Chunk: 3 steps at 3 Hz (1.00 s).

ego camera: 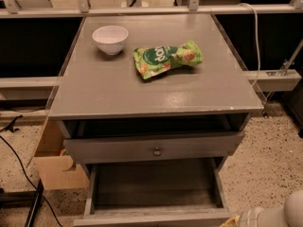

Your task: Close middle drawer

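Middle drawer (151, 219): pulled far out, 6 o'clock, below the top drawer (142, 149). Gripper (235, 220): 5 o'clock, beside that drawer's front corner, mostly cut off; grip state cannot be told. Bowl (110, 38), 11 o'clock; bag (166, 58), 12 o'clock.

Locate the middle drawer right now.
Camera view, bottom centre: the middle drawer is pulled open below the upper drawer; the gripper is at bottom right, by its front corner.

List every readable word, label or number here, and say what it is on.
"pop" (uncertain, white letters seen upside down): on the green snack bag; its smaller print is too blurred to read.
No text shows on the bowl, the middle drawer, or the gripper at the bottom right corner.
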Each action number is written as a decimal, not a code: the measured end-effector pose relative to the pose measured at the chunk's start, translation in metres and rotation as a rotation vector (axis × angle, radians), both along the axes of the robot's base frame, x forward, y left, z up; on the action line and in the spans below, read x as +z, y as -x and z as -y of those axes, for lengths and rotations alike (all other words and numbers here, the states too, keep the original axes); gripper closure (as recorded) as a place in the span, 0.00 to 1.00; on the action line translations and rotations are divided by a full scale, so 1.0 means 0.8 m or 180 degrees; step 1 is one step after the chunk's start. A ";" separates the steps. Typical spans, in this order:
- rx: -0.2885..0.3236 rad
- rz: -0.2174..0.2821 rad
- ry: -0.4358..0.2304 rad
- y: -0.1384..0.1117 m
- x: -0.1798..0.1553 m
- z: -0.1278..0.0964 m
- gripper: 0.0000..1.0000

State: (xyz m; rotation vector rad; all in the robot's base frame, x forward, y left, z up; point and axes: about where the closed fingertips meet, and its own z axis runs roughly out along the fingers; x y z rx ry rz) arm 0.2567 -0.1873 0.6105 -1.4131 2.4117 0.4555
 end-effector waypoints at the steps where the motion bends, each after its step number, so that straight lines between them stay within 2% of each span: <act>1: 0.0082 0.0096 -0.0221 0.028 -0.054 -0.005 1.00; 2: 0.0071 0.0091 -0.0215 0.027 -0.053 -0.005 1.00; 3: 0.0056 0.0265 -0.0105 0.019 -0.067 0.003 1.00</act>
